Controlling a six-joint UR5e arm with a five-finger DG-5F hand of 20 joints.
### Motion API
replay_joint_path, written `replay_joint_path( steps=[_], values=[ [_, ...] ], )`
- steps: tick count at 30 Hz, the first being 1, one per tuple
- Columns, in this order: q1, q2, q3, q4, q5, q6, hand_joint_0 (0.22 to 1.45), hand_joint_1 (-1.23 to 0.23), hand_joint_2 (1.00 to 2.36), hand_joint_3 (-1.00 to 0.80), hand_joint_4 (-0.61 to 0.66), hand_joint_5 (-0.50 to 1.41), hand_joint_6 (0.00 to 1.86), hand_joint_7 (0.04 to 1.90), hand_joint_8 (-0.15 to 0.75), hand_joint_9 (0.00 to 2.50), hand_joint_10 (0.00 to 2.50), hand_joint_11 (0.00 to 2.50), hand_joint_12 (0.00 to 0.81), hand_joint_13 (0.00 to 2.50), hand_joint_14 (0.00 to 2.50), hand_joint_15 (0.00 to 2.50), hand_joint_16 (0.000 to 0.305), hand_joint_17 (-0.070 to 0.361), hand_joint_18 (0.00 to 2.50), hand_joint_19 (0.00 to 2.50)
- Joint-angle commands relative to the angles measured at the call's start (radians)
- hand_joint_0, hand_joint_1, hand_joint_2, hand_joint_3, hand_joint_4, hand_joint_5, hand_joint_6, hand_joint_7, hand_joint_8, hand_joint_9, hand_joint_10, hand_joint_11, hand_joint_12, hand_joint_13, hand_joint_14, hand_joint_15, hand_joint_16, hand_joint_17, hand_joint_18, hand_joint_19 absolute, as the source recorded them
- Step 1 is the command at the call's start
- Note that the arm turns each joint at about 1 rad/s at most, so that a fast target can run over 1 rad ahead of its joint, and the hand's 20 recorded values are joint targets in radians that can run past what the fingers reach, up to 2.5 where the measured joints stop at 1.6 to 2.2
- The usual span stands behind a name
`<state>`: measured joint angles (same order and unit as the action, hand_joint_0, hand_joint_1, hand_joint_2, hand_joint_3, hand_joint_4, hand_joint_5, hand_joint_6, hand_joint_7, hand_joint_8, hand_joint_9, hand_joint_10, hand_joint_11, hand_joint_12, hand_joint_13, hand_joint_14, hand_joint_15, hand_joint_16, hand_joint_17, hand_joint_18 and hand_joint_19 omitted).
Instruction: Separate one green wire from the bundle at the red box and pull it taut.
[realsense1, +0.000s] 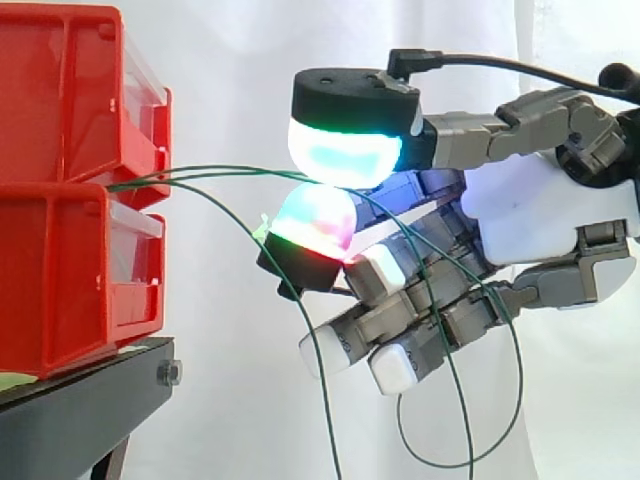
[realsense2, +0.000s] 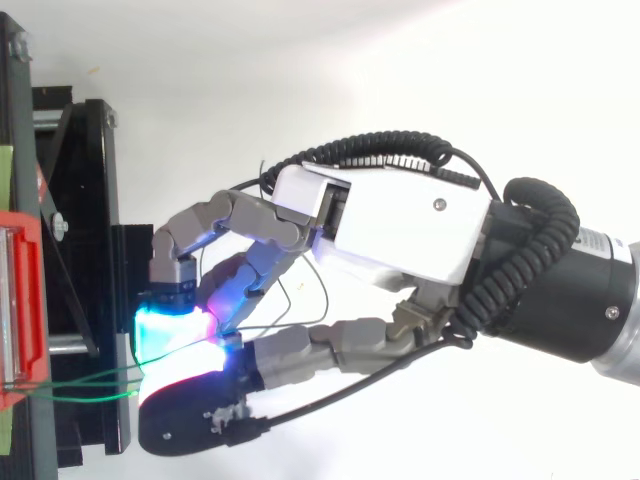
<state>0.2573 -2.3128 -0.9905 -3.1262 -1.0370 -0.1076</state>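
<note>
Red box at 9 o'clock of hand. Hand's glowing pads closed, pinching wire near box. Other wires droop toward 6. Wire thin, light, springy, likely slippery. Pinch firmly, pull gently toward 3.

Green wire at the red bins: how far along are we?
Done: the hand pinches one thin green wire between glowing fingertips, close to the stacked red plastic bins. In hand: that strand runs nearly straight from bins to pinch, slightly bowed. Left: other slack green wires droop across the hand, so separation looks incomplete; pulling further away should tauten it.
</note>
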Motion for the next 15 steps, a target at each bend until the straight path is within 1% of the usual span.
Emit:
replay_joint_path(
  steps=[1, 7, 9, 10, 11, 12, 13, 15],
  values=[
    [-0.001, 0.000, 0.000, 0.000, 0.000, 0.000, 0.73, -0.86, 1.00, -0.49, 0.16, -0.20, 0.93, 1.02, 0.321, 0.99, 0.02, 0.90, 0.307, 0.89, 0.01, 0.37, 0.045, 0.102, 0.88, 0.37],
    [-0.001, 0.000, 0.000, -0.005, 0.000, 0.000, 0.73, -0.87, 1.00, -0.50, 0.16, -0.20, 0.93, 1.03, 0.322, 1.00, 0.01, 0.89, 0.305, 0.89, 0.01, 0.38, 0.045, 0.101, 0.88, 0.36],
    [-0.001, 0.000, 0.000, -0.011, 0.000, 0.000, 0.70, -0.86, 1.00, -0.50, 0.17, -0.20, 0.93, 1.02, 0.318, 1.00, 0.01, 0.89, 0.303, 0.89, 0.01, 0.38, 0.045, 0.100, 0.88, 0.37],
    [-0.001, 0.000, -0.002, -0.011, 0.000, 0.000, 0.65, -0.85, 1.00, -0.50, 0.17, -0.20, 0.93, 1.02, 0.315, 1.01, 0.01, 0.88, 0.302, 0.89, 0.02, 0.38, 0.045, 0.101, 0.88, 0.38],
    [-0.001, 0.000, 0.000, -0.012, 0.000, 0.000, 0.63, -0.84, 1.00, -0.50, 0.18, -0.20, 0.92, 1.03, 0.319, 1.01, 0.02, 0.90, 0.307, 0.89, 0.01, 0.38, 0.045, 0.101, 0.88, 0.38],
    [-0.001, 0.000, 0.000, -0.012, 0.000, 0.000, 0.59, -0.80, 1.00, -0.50, 0.18, -0.20, 0.92, 1.02, 0.324, 1.01, 0.01, 0.89, 0.309, 0.89, 0.02, 0.39, 0.046, 0.102, 0.88, 0.39],
    [-0.001, 0.000, -0.002, -0.012, 0.000, 0.000, 0.55, -0.74, 1.00, -0.50, 0.19, -0.20, 0.92, 1.01, 0.329, 1.02, 0.01, 0.88, 0.321, 0.90, 0.01, 0.38, 0.047, 0.106, 0.90, 0.40],
    [-0.001, 0.000, -0.002, -0.012, 0.000, 0.000, 0.52, -0.65, 1.00, -0.50, 0.19, -0.19, 0.91, 0.99, 0.339, 1.04, 0.01, 0.87, 0.330, 0.91, 0.01, 0.38, 0.049, 0.109, 0.91, 0.41]
  ],
)
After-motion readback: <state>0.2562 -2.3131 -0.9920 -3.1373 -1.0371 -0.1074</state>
